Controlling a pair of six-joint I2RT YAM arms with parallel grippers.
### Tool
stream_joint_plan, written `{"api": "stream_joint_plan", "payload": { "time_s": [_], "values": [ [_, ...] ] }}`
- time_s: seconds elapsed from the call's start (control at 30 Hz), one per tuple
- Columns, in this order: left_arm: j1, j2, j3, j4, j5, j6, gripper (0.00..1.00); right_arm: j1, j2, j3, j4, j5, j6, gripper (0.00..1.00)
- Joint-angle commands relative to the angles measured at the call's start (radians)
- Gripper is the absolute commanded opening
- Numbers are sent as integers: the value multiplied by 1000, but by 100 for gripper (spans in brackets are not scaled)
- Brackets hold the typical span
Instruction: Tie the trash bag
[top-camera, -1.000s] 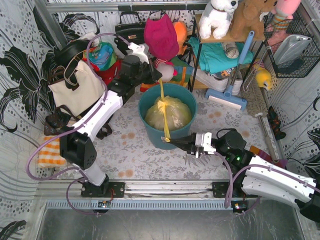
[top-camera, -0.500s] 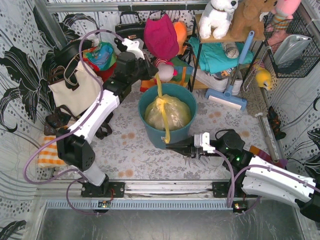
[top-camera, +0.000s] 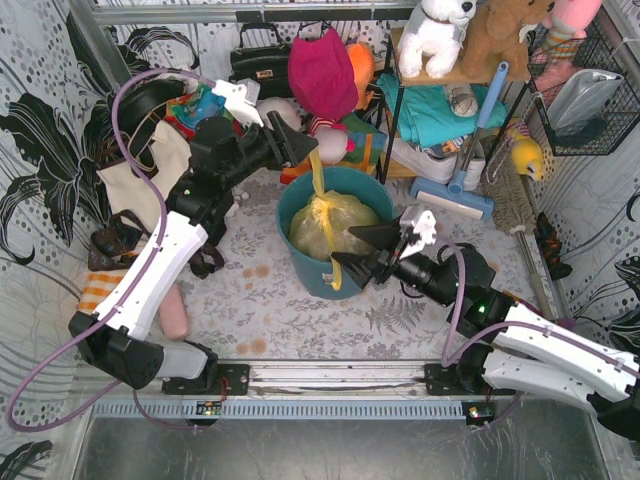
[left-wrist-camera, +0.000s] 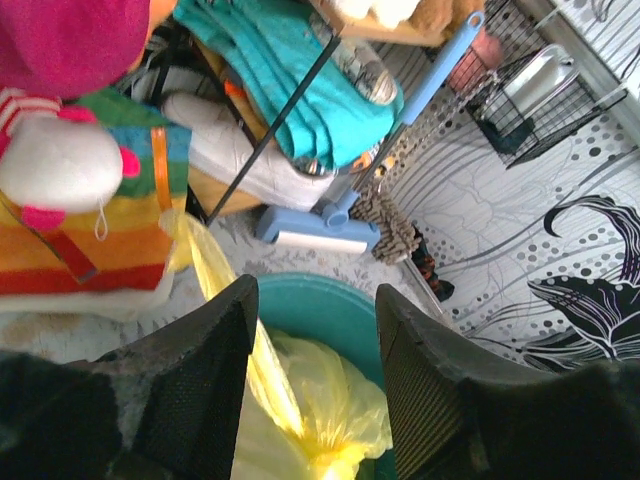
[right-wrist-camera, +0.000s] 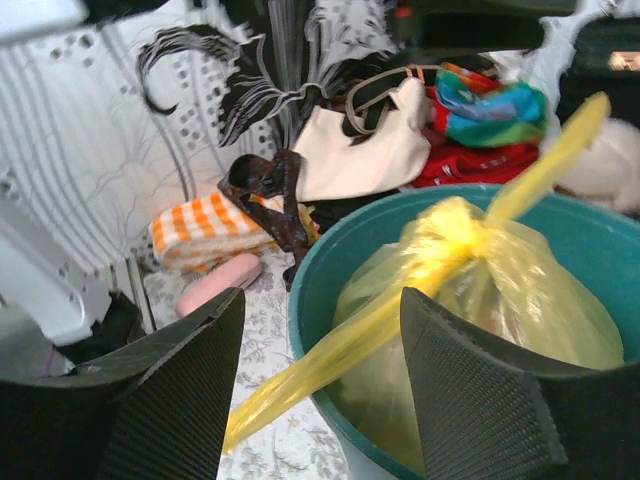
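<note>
The yellow-green trash bag (top-camera: 338, 228) sits in the teal bucket (top-camera: 308, 272), its neck bunched into a knot with two twisted ends. One end rises toward my left gripper (top-camera: 300, 150), which is open just behind the bucket. In the left wrist view this end (left-wrist-camera: 222, 268) runs along the inner face of one finger (left-wrist-camera: 215, 340), ungripped, above the bag (left-wrist-camera: 325, 425). The other end hangs over the near rim beside my right gripper (top-camera: 345, 248), also open. In the right wrist view that end (right-wrist-camera: 330, 368) passes loosely between the spread fingers of the right gripper (right-wrist-camera: 322, 300).
A cream tote (top-camera: 150, 180) and piled bags stand left of the bucket. A shelf with plush toys and a blue floor brush (top-camera: 455, 195) are at the back right. A pink case (top-camera: 175, 312) and an orange checked cloth (top-camera: 95, 295) lie at the near left.
Both grippers went from shut on the bag's twisted ends to open, letting them go. The left arm swung left and toward the near side; the right gripper rose toward the bucket's near side.
</note>
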Motion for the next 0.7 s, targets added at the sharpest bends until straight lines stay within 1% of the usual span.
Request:
{"api": "stream_joint_plan", "payload": {
  "time_s": [0.0, 0.07, 0.17, 0.33, 0.53, 0.67],
  "values": [
    [-5, -8, -59, -46, 16, -42, 59, 2, 4, 113, -183, 253, 303, 64],
    [-9, -5, -87, -52, 14, -53, 59, 2, 11, 159, -290, 307, 401, 63],
    [-13, 15, -121, -41, 15, -67, 60, 3, 24, 204, -398, 307, 491, 63],
    [-17, 62, -133, 14, 61, -89, 60, 3, 36, 222, -477, 276, 607, 65],
    [-17, 69, -139, 43, 19, -88, 53, 2, 38, 202, -474, 240, 670, 63],
    [-16, 88, -135, 57, 40, -94, 49, 2, 47, 190, -455, 224, 685, 60]
  ]
}}
